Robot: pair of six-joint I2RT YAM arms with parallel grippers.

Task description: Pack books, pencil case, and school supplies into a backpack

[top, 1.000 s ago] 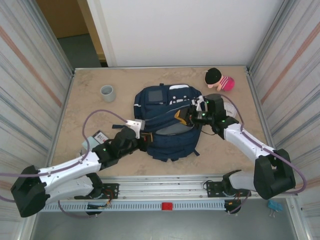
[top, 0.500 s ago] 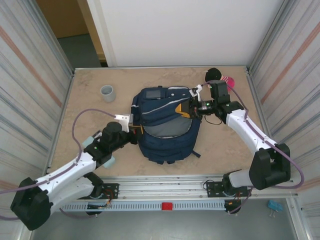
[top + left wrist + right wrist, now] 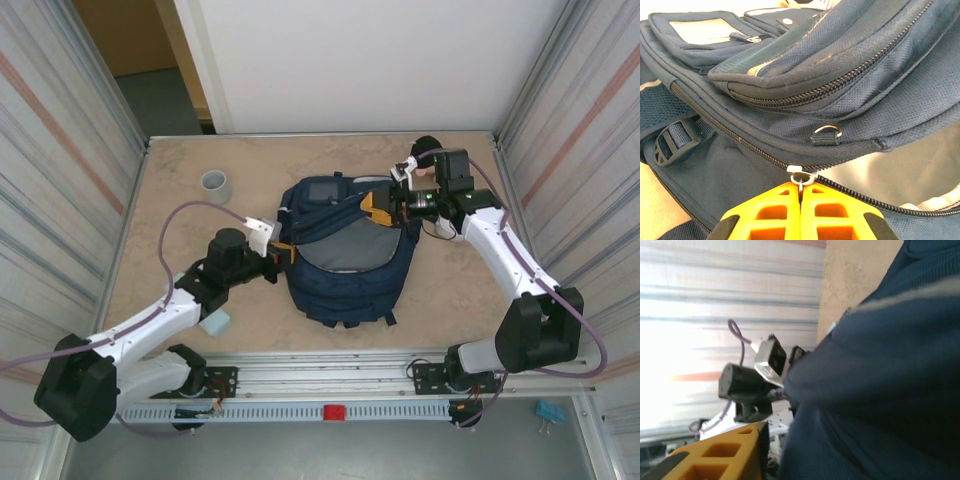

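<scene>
- The large navy blue backpack [image 3: 345, 295] lies in the middle of the beige marbled tabletop [image 3: 450, 290]. Its front pocket, with a grey square patch, points toward the far edge.
- Its main compartment gapes open, and pale grey lining shows inside the curved line of the zip.
- The left gripper [image 3: 285, 252] sits at the backpack's left side. In the left wrist view, the orange fingers of this gripper [image 3: 801, 190] are pressed together on the small silver zipper pull [image 3: 801, 176] of the main zip, with no gap between them.
- Also in that view, the backpack [image 3: 865, 65] rises in folded layers, with a second closed zip and a black plastic buckle on a strap at the left.
- The right gripper [image 3: 378, 207] is at the backpack's upper right corner, up against the raised edge of the fabric.
- The right wrist view shows one orange finger [image 3: 715, 460] low on the left and blurred navy backpack cloth [image 3: 890, 365] close beside it. This gripper stands partly open; I cannot tell whether it holds anything.
- The small flat pale teal pencil case [image 3: 216, 322] lies on the tabletop near the front left, partly under the left arm and apart from the backpack.
- A short grey cup [image 3: 215, 185] stands upright at the far left, well apart from the backpack.
- A black and pink plush toy [image 3: 428, 148] rests near the far right corner, partly hidden behind the right arm.
</scene>
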